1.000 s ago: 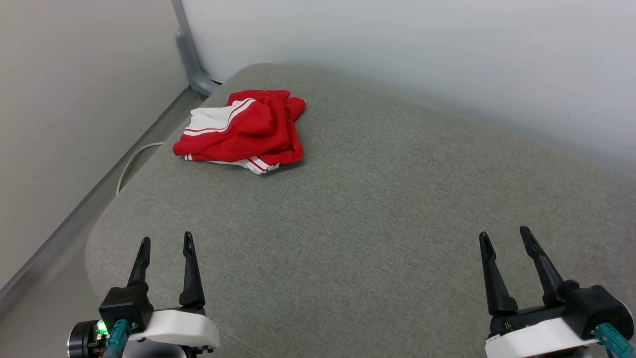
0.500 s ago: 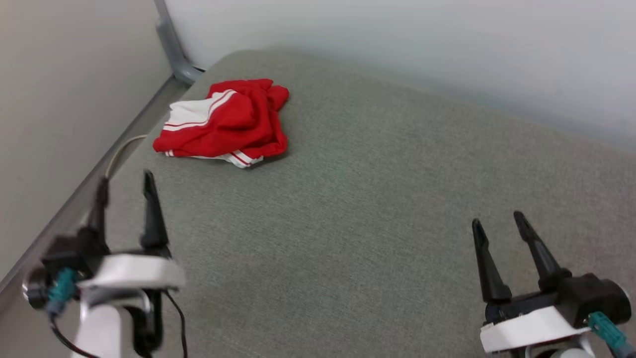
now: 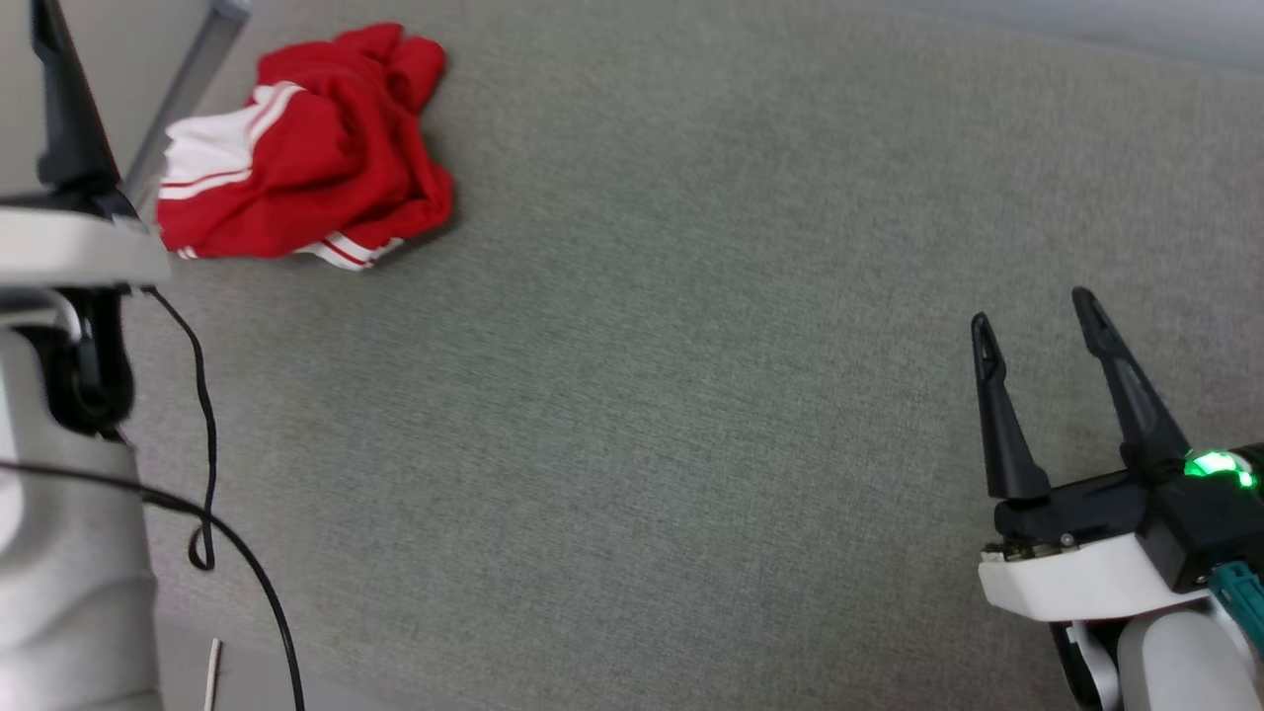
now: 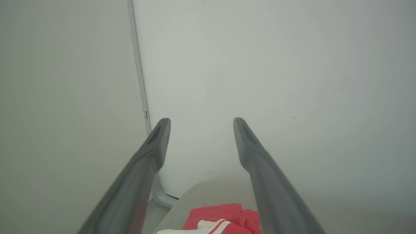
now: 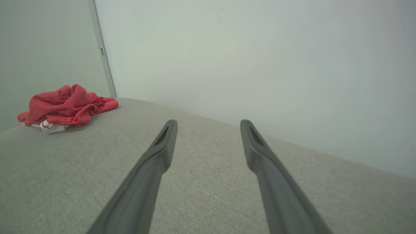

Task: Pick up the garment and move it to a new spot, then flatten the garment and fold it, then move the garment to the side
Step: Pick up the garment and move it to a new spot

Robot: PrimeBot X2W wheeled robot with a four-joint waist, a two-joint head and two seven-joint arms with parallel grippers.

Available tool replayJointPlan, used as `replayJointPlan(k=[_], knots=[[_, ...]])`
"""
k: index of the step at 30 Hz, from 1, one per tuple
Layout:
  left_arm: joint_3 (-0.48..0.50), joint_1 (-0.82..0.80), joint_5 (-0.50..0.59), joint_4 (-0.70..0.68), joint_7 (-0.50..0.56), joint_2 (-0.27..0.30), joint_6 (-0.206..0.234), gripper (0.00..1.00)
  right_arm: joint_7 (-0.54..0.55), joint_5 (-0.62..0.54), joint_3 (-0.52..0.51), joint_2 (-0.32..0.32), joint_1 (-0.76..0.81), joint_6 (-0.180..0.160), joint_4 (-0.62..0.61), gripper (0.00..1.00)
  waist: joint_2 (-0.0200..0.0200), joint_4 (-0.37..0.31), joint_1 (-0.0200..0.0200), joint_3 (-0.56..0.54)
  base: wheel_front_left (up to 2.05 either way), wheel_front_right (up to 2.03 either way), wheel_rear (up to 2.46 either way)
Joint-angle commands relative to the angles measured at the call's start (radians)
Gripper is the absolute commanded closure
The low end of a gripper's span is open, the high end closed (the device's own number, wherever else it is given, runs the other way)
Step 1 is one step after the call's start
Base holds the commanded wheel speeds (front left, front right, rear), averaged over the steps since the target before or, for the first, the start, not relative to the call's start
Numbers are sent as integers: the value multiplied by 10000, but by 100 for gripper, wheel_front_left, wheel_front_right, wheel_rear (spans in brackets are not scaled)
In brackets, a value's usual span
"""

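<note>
The garment (image 3: 306,148), red with white striped-trim sleeves, lies crumpled at the far left of the grey fabric surface (image 3: 642,346). My left arm stands raised at the left edge of the head view, one dark finger (image 3: 61,109) just left of the garment. In the left wrist view my left gripper (image 4: 201,120) is open and empty, high above the garment (image 4: 221,221), which shows at the bottom edge. My right gripper (image 3: 1032,308) is open and empty at the lower right, far from the garment (image 5: 65,104); its own view shows it (image 5: 209,122) well above the fabric.
A grey metal post (image 3: 188,79) runs by the garment's far left corner, against pale walls (image 5: 260,65). A black cable (image 3: 202,415) hangs from my left arm. The surface's near edge (image 3: 296,652) shows at the lower left.
The head camera has tipped down and the whole picture shifted. My left arm has risen and gone forward to beside the garment. Both grippers stay open; the garment has not moved.
</note>
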Motion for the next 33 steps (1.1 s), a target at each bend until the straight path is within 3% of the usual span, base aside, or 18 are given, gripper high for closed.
replayJointPlan(k=[1, 6, 11, 17, 25, 33], knots=[[-65, -233, -128, 171, 112, 95, -46, 0, -25, -81, -32, -35, -144, -7, -74, 0, 0, -345, -2, 617, 0, 0, 0], [-1206, -1424, -1575, 1003, 1469, 1166, -48, 0, -25, -225, -138, -136, -308, -7, -482, 0, 0, -483, -2, 1194, 0, 0, 0], [-2283, -2248, -3571, 1780, 4115, 2149, -51, 0, -25, -350, -241, -194, -481, -7, -772, 0, 0, -610, -2, 1588, 0, 0, 0], [-3150, -2778, -5192, 2830, 7179, 2866, -53, 0, -25, -428, -299, -258, -663, -7, -973, 0, 0, -819, -2, 2035, 0, 0, 0], [-4372, -2870, -5890, 3814, 9322, 3308, -52, 0, -25, -464, -381, -261, -840, -7, -1033, 0, 0, -1123, -2, 2641, 0, 0, 0], [-5531, -2694, -6305, 4983, 9844, 2769, -53, 0, -25, -399, -312, -234, -956, -7, -966, 0, 0, -1328, -2, 2878, 0, 0, 0]])
